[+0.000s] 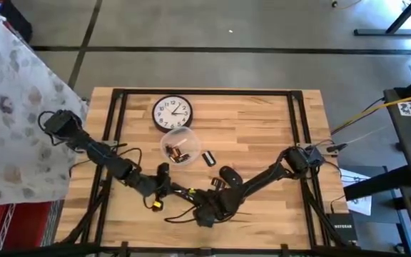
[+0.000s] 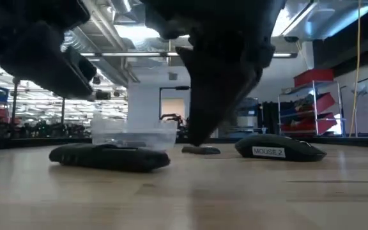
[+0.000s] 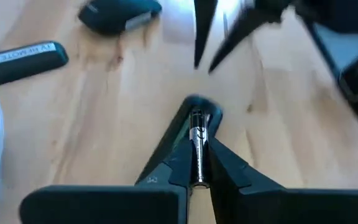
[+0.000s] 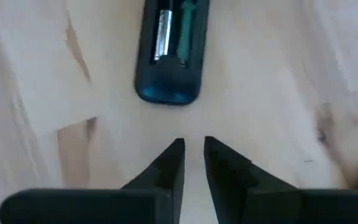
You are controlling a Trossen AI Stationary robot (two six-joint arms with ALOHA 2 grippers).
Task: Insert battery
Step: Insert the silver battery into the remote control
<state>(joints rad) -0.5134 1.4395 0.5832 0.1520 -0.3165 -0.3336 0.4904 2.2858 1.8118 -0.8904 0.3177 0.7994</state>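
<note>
The left arm was seen reaching in from the bench's [image 1: 262,128] left edge toward the remote [image 4: 169,62]. The left gripper [image 3: 196,124] was held raised over the remote, and its jaws were clamped on a battery [image 3: 197,146], a silver cell lying lengthwise between the two dark fingers. This battery was carried just above the remote and had not been seated in it.

The remote was laid flat on the bench with its back open. One cell [image 4: 164,34] was already lodged in one slot of the compartment, and a green lining was exposed in the slot beside it.

Behind the remote, as viewed from bench height, a clear plastic tub [image 1: 179,145] holding loose batteries was placed, and farther behind it a round wall clock [image 1: 172,113] was laid face up. A labelled black piece [image 3: 27,59] was set between the tub and the mouse [image 2: 280,150], well apart from the remote.

The right gripper [image 4: 193,144] was positioned just off the remote's rounded end, pointed at it, low to the wood. Its jaws were held slightly apart with nothing between them, and the remote was not touched by them.

To the right of the remote, the black mouse, marked "MOUSE 2", was rested on the bench.
</note>
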